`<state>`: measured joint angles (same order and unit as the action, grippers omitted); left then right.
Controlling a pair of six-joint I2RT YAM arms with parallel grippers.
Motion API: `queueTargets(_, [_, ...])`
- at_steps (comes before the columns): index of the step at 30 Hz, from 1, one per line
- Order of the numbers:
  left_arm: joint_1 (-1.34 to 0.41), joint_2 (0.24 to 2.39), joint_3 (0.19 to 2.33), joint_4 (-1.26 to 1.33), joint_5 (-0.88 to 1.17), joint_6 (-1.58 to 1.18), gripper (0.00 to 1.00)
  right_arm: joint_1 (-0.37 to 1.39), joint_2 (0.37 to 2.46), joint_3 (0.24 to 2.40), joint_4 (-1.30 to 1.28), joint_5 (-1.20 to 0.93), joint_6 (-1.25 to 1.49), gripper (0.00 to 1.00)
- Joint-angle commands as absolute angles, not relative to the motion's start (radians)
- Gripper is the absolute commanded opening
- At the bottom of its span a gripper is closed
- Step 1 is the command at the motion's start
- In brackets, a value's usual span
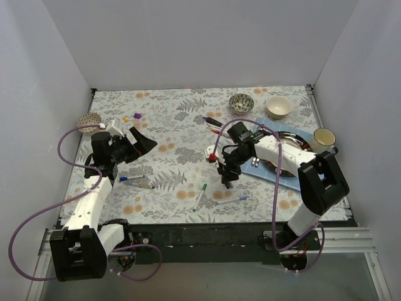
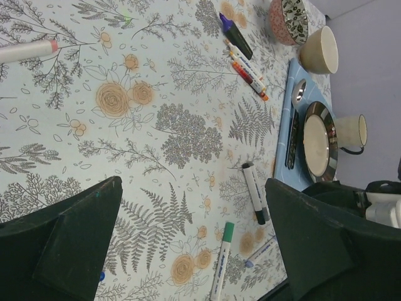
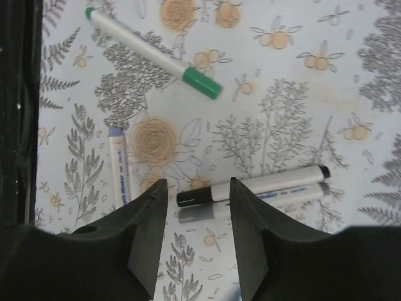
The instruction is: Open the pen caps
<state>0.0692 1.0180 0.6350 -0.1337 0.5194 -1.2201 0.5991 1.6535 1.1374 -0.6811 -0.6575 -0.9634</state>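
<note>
My right gripper (image 3: pixel 198 188) (image 1: pixel 227 177) is open and low over the table. Its fingers straddle the black cap (image 3: pixel 194 197) of a white pen (image 3: pixel 282 180), with a grey-capped pen (image 3: pixel 188 214) lying alongside. A green-capped pen (image 3: pixel 202 83) (image 1: pixel 200 196) and a lilac-capped pen (image 3: pixel 114 132) (image 1: pixel 233 199) lie nearby. My left gripper (image 2: pixel 193 182) (image 1: pixel 141 143) is open and empty, raised over the left side. A blue-capped pen (image 1: pixel 133 179) lies below it. A loose purple cap (image 1: pixel 137 116) sits at the far left. More pens (image 2: pixel 247 68) lie at the far middle.
A plate (image 1: pixel 299 133) on a blue mat (image 1: pixel 266 170) with cutlery sits at the right, partly under the right arm. A patterned bowl (image 1: pixel 240 102), a cream bowl (image 1: pixel 279 107) and a cup (image 1: pixel 323 137) stand at the back right. White walls enclose the table.
</note>
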Motion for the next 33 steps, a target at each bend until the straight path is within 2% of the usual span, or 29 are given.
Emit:
queueTargets(1, [0.081, 0.988, 0.661, -0.133, 0.546, -1.213, 0.98, 0.658, 1.571, 1.080, -0.686, -0.654, -1.127, 0.52])
queueTargets(9, [0.083, 0.963, 0.657, -0.130, 0.548, -1.216, 0.98, 0.834, 1.500, 0.953, -0.631, -0.430, -1.051, 0.51])
queueTargets(19, [0.083, 0.923, 0.647, -0.126, 0.537, -1.220, 0.98, 0.985, 1.578, 0.930, -0.615, -0.172, -0.916, 0.51])
queueTargets(27, [0.083, 0.914, 0.649, -0.126, 0.537, -1.221, 0.98, 1.063, 1.621, 0.907, -0.632, -0.112, -0.871, 0.47])
queueTargets(30, [0.084, 0.908, 0.647, -0.126, 0.537, -1.221, 0.98, 1.080, 1.637, 0.884, -0.614, -0.078, -0.854, 0.42])
queueTargets(33, [0.083, 0.899, 0.644, -0.126, 0.532, -1.220, 0.98, 1.091, 1.657, 0.874, -0.597, -0.074, -0.838, 0.30])
